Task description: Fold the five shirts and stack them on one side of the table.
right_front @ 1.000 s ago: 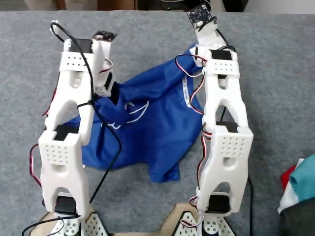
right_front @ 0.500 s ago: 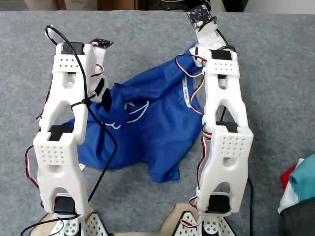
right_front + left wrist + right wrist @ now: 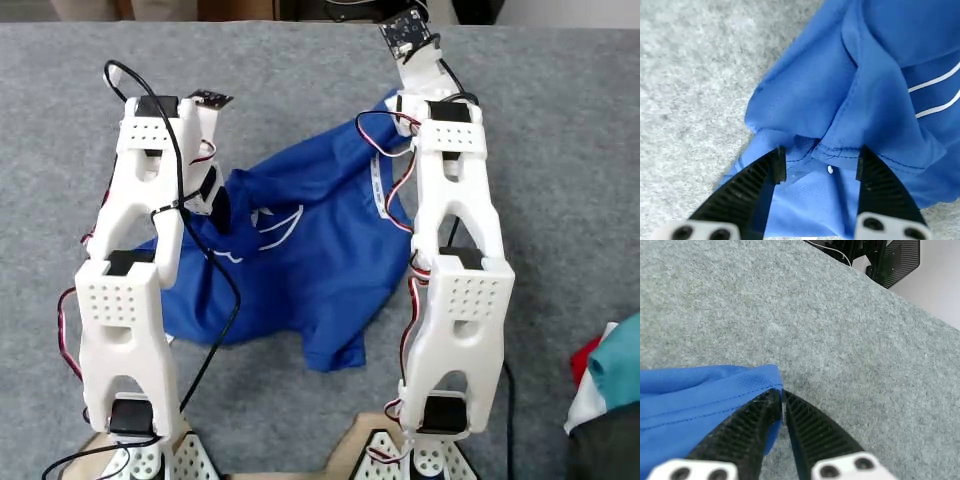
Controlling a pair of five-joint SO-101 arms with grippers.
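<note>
One blue shirt (image 3: 300,260) lies crumpled and unfolded on the grey desk (image 3: 560,150), between the two arms in the high view. It spreads from the far middle toward the near left.

Material: thin, limp fabric with soft creases throughout. It is judged light, without stiffness and not fragile. It is likely to sag and bunch wherever it is lifted, and the fuzzy desk covering will probably drag on it rather than let it slide.

Left end effector (image 3: 820,162): jaws apart, set down over the shirt's left side. They straddle a raised ridge of cloth and a stitched hem (image 3: 865,152). Nothing is gripped.

Right end effector (image 3: 782,400): jaws together, pinching the very edge of a far corner of the shirt, just above the desk. The bite is shallow, at the tips only, so a sharp pull could strip the cloth out.

Where to hold: the stitched edges and corners are the firmest places, since the doubled cloth gives the ribbed jaws something to bite. The ridge between the left jaws is judged a fair purchase, provided the hem itself is taken and not a single loose layer. Two holds well apart along one edge should let the garment hang flat.

Other items: a heap of garments (image 3: 605,385) sits at the near right edge of the desk, well apart from the shirt
</note>
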